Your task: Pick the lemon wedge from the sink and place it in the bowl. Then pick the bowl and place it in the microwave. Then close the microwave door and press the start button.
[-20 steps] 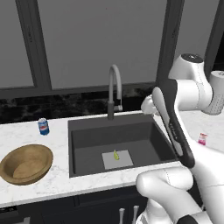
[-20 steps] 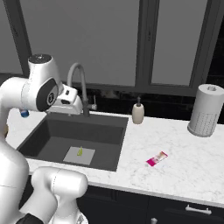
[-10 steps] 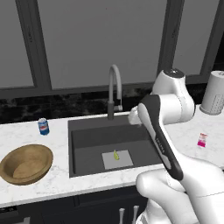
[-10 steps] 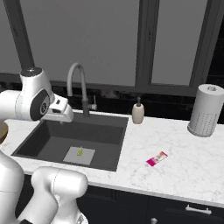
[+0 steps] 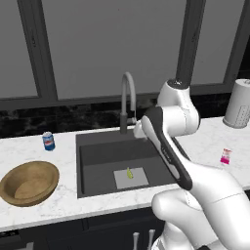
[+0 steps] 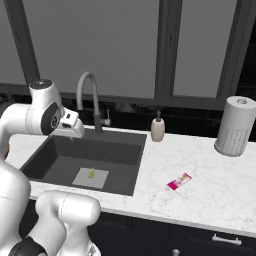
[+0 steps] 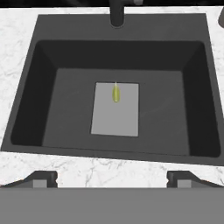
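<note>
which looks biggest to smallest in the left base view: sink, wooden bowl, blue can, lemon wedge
1. sink
2. bowl, which sits nearer the camera, but the sink is plainly larger anyway
3. blue can
4. lemon wedge, a tiny sliver on the pale drain plate

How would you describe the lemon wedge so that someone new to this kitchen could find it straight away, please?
Start at the dark grey sink set in the white marble counter, below the tall curved faucet. On its floor lies a pale grey rectangular patch, and the lemon wedge rests on that patch. It is the only yellow-green thing in the basin, and tiny.
</note>
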